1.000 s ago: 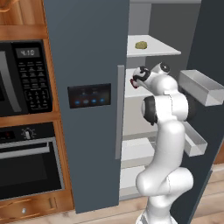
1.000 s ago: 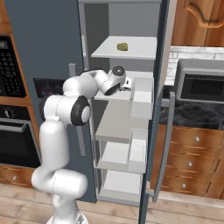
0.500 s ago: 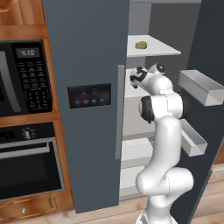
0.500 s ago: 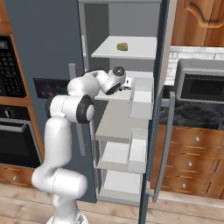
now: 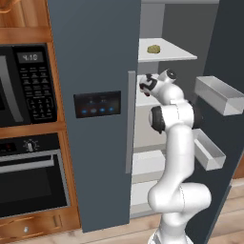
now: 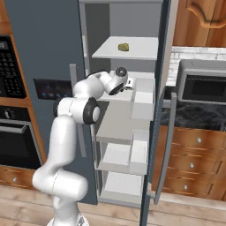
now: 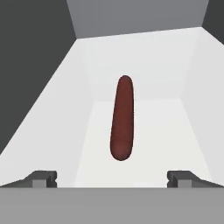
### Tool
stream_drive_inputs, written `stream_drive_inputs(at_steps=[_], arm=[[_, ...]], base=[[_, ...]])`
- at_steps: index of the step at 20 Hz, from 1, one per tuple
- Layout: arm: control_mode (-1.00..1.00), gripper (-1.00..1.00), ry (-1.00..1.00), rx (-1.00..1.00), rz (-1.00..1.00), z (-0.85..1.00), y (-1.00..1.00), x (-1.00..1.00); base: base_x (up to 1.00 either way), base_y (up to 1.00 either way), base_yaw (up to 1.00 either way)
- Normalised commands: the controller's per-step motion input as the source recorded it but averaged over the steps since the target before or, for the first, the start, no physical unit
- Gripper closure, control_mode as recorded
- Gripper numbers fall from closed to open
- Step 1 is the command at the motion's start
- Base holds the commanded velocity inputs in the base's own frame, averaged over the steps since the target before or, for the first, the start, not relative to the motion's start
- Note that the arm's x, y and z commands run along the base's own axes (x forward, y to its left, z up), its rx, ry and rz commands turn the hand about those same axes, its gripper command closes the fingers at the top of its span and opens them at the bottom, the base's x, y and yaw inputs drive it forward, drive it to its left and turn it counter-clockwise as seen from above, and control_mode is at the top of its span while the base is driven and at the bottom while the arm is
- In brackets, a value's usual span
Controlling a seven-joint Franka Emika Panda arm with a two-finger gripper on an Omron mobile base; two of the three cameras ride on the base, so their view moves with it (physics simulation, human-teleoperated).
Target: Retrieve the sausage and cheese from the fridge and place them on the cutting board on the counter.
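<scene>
While reaching into the open fridge (image 6: 53, 48) for the first item: tool (image 7: 112, 177) spread wide, both tips low and well apart, nothing between them, sausage (image 7: 122, 117) lying ahead on the white fridge shelf (image 7: 144, 57), lengthwise along the line of approach and roughly centred between the tips. Seen from the base, tool (image 5: 147, 86) at the second shelf level of the fridge, just inside the door opening. Cheese (image 6: 123, 46) one shelf higher in the fridge, alone on its white shelf, well apart from the tool. Cutting board and tabletop not identified from here; black marble surface (image 6: 194, 117) to the right of the fridge. Step in hand, by judgement: closing in on the sausage, grasp not yet made. For a good grasp: advance straight along the sausage axis, keep it centred between the tips, lower until the tips straddle its middle rather than its near end, then close across the narrow width. Risk: round, slender body likely to roll or be nudged deeper into the fridge if a tip touches first.
</scene>
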Motion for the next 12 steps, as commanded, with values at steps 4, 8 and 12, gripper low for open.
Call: stream_drive_inputs(at_steps=[4,8,12], arm=[[-1.00,-1.00,0.02,0.00,0.00,-0.16,0.00,0.25],[-1.00,-1.00,0.02,0.00,0.00,-0.08,0.00,0.28],[-1.00,-1.00,0.00,0.00,0.00,-0.09,0.00,0.27]], base=[[0.00,0.00,0.00],[0.00,0.00,0.00],[0.00,0.00,0.00]])
